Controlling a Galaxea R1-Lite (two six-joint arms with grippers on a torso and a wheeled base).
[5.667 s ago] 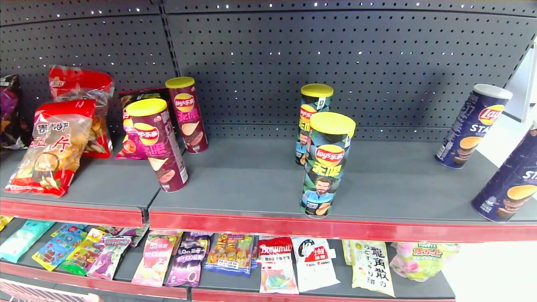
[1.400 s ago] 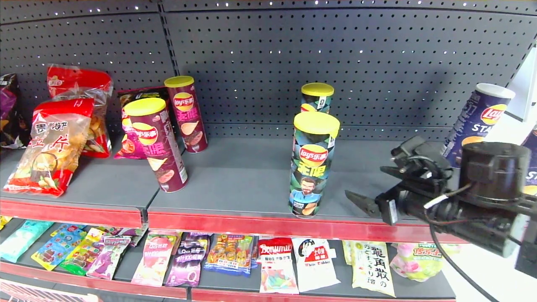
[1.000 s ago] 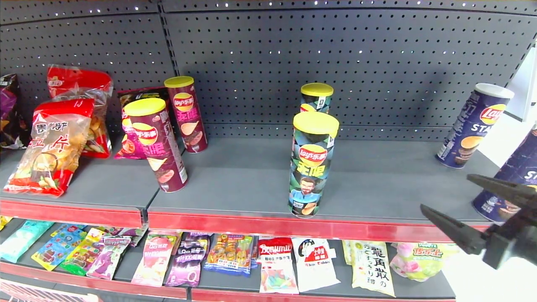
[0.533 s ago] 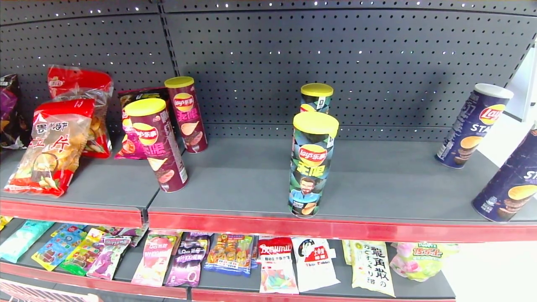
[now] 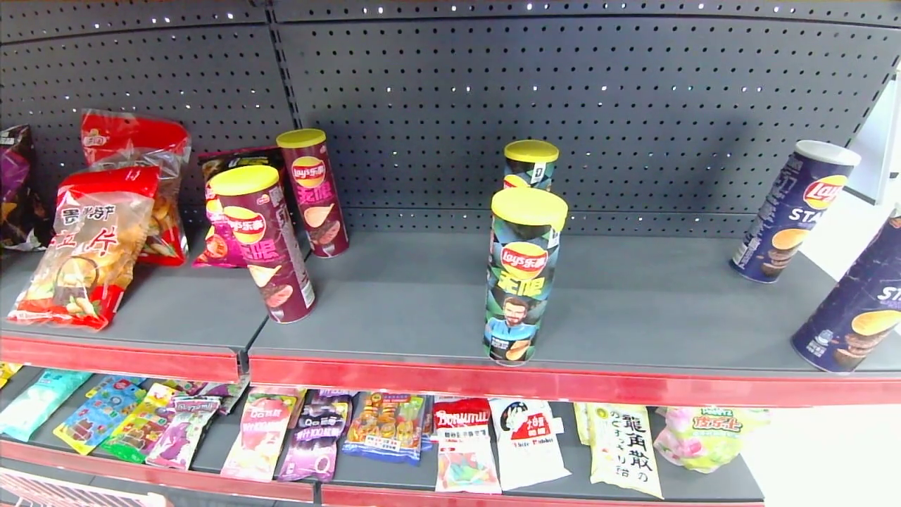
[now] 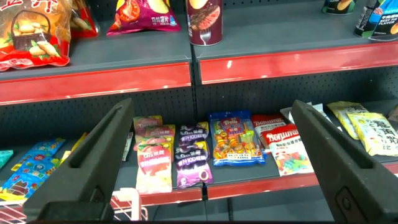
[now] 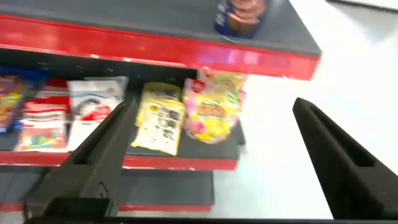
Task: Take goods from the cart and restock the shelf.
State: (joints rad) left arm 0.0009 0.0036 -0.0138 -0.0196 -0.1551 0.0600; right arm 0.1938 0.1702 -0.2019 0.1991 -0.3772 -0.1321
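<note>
A teal chip can with a yellow lid (image 5: 526,274) stands upright near the front edge of the grey upper shelf (image 5: 422,296), and a second one (image 5: 529,165) stands behind it. Two maroon cans (image 5: 262,239) are to the left, and two navy cans (image 5: 792,211) are at the far right. My left gripper (image 6: 211,168) is open and holds nothing; it is below the upper shelf, facing the snack packets (image 6: 233,140) on the lower shelf. My right gripper (image 7: 217,162) is open and holds nothing; it is low, beyond the shelf's right end, with a navy can's base (image 7: 242,15) above it.
Red and purple snack bags (image 5: 91,239) fill the upper shelf's left end. Flat packets (image 5: 464,443) line the lower shelf, with a green-pink bag (image 7: 214,106) at its right end. A wire cart corner (image 5: 70,496) shows at the bottom left. White floor (image 7: 323,93) lies right of the shelf.
My right gripper, open beside the front teal can earlier, drew back down and right and left the head view. That can stands slightly further left than 5.7 s ago.
</note>
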